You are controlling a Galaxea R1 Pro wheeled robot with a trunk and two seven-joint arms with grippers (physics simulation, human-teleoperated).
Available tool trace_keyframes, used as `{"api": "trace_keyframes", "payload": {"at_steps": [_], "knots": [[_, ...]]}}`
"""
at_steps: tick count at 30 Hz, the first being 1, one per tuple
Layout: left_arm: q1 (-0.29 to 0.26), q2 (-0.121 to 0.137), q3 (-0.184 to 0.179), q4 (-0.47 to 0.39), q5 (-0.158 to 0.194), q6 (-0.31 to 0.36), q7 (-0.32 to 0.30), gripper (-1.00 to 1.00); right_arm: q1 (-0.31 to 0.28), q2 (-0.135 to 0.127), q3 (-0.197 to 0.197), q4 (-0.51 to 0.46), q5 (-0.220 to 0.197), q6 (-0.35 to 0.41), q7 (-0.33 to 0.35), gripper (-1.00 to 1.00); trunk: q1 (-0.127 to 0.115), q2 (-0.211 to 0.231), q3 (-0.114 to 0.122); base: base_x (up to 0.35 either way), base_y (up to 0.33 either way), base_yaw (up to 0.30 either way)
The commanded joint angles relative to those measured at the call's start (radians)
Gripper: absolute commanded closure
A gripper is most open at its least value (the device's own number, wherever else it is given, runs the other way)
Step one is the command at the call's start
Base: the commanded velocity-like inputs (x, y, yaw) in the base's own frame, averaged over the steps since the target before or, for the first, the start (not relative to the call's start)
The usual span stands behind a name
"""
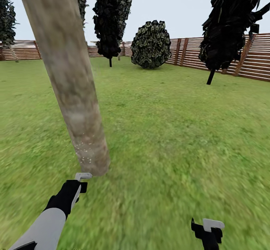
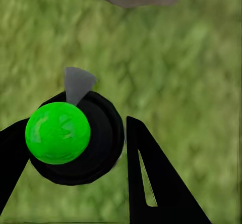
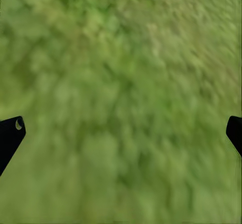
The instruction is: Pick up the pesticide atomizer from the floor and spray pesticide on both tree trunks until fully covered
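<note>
Pesticide atomizer (image 2: 70, 141) clamped in left gripper (image 2: 75, 168), just beside tree trunk (image 1: 71, 88) base; white specks low on bark. Right gripper (image 3: 121, 133) spread apart, empty. Upper trunk, 2nd tree likely unsprayed.

left pincer (image 2: 75, 148) gripping, right pincer (image 3: 121, 133) spread wide

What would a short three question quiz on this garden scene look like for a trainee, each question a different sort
1. True or false: the left gripper is shut on the pesticide atomizer.
2. Multiple choice: the white specks on the tree trunk sit A) high up, B) near its base, C) at mid-height.
3. Fill in: the right gripper hangs open over bare ____.

Key: 1 true; 2 B; 3 grass.
</note>
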Motion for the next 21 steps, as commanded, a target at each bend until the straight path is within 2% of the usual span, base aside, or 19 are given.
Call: {"api": "trace_keyframes", "payload": {"at_steps": [1,12,21], "knots": [[-0.001,-0.003,0.005,-0.001,0.0,0.004,0.002,1.0,0.0,0.0,0.008,0.0,-0.008,-0.002,-0.002,-1.0,0.0,0.0,-0.001,0.036,-0.27,0.244],[-0.001,-0.015,0.003,-0.003,0.016,0.004,-0.002,1.0,0.0,0.0,0.008,0.0,-0.008,-0.002,-0.002,-1.0,0.0,0.0,-0.001,0.028,-0.276,0.262],[-0.001,-0.017,0.003,-0.003,0.016,0.004,-0.002,1.0,0.0,0.0,0.008,0.0,-0.008,-0.002,-0.002,-1.0,0.0,0.0,-0.001,0.145,-0.27,0.01]]}}
